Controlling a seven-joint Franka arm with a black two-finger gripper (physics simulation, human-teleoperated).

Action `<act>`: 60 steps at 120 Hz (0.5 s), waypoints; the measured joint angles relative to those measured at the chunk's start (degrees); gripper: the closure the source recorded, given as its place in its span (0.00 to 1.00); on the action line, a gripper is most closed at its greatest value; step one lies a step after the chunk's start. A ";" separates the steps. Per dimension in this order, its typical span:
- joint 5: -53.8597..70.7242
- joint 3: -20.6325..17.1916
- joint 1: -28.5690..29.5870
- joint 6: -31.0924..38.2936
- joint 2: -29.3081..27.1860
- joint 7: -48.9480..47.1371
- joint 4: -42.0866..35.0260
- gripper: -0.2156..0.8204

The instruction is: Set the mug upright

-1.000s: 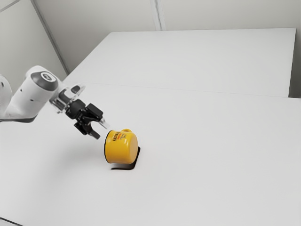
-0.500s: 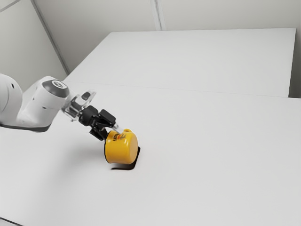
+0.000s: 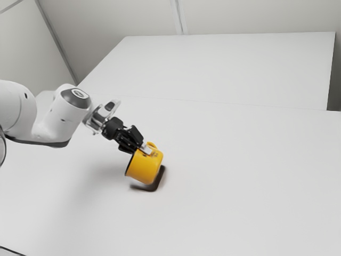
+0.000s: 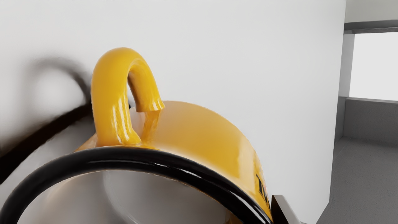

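Mug – smooth, glossy, enamel-like; rim shiny too (crisp highlights); handle glossy, smooth – table smooth, mostly matt.

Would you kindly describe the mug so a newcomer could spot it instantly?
Over the white table, follow the arm from the exterior view's left to its black gripper. There tilts a black-rimmed mug with a looped handle, bright yellow unlike the gripper.

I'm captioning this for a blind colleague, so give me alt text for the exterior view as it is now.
A robot arm's black gripper holds a yellow mug by its wall near the black rim, the mug tilted, not upright, its mouth toward the exterior view's left. The arm reaches in from that side over a white table.
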 joint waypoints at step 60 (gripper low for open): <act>7.74 -3.38 -0.09 3.85 -5.33 -2.91 0.27 0.95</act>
